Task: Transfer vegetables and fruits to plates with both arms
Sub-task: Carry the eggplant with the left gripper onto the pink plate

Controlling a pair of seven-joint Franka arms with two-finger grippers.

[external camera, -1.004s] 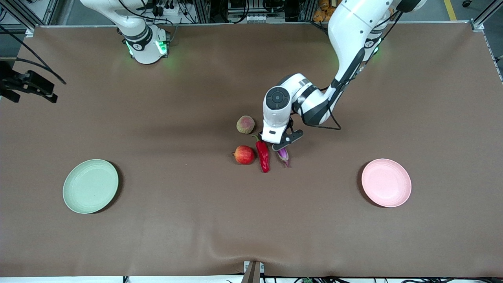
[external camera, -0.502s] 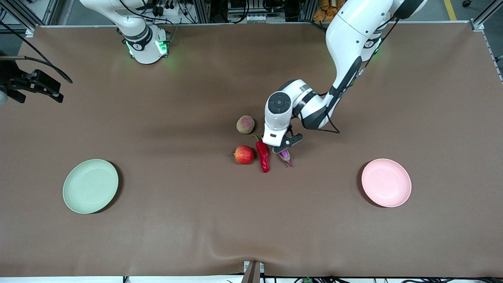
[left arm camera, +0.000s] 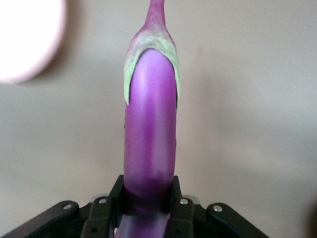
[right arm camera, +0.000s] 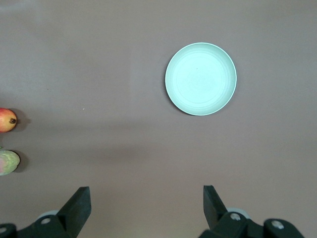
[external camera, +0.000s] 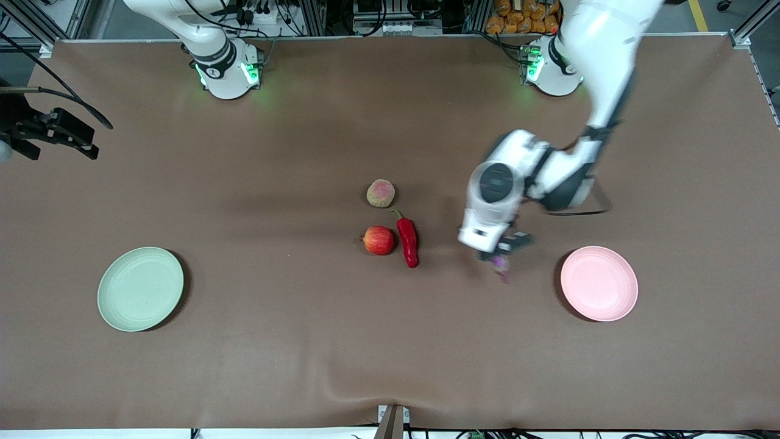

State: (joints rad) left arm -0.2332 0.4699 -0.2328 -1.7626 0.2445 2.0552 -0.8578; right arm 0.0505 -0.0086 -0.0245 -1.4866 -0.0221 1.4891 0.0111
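Observation:
My left gripper (external camera: 500,253) is shut on the purple eggplant (external camera: 501,264) and holds it in the air over bare table, beside the pink plate (external camera: 599,283). In the left wrist view the eggplant (left arm camera: 151,139) sticks out from between the jaws of the left gripper (left arm camera: 147,198), green cap outward. The red chili pepper (external camera: 407,241), the red apple (external camera: 379,239) and the pale green fruit (external camera: 381,193) lie together mid-table. The green plate (external camera: 140,288) sits toward the right arm's end. My right gripper (right arm camera: 146,191) hangs open and empty, high over the table, and waits.
The right wrist view takes in the green plate (right arm camera: 200,78), the apple (right arm camera: 7,120) and the pale fruit (right arm camera: 8,162) from high above. The pink plate (left arm camera: 25,39) shows at the edge of the left wrist view. A brown cloth (external camera: 390,341) covers the table.
The left gripper shut on the eggplant, lifted it off the table beside the chili and carried it toward the pink plate. The right arm has barely shifted.

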